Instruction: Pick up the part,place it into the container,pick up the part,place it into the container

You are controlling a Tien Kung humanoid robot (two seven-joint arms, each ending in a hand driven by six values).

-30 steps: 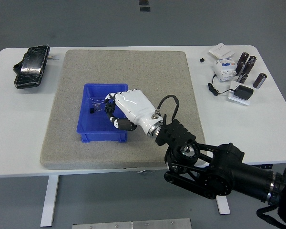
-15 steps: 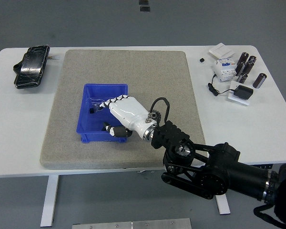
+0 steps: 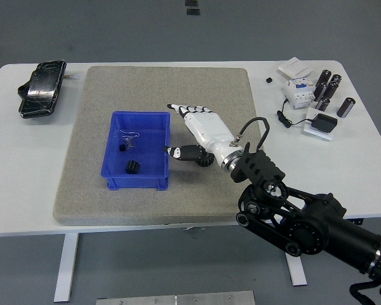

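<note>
White table (image 3: 178, 213) with grey felt mat (image 3: 82, 184), our white right hand (image 3: 200, 133) fingers spread and empty just beside blue plastic bin (image 3: 112, 143), small black part (image 3: 133, 166) inside.

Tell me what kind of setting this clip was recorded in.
Probably a robotics lab or test bench: a white table on a plain grey floor, a grey mat holding a blue container, and electrical components laid out at the far right.

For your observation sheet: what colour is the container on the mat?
Blue; the container shows clearly in the head view.
</note>
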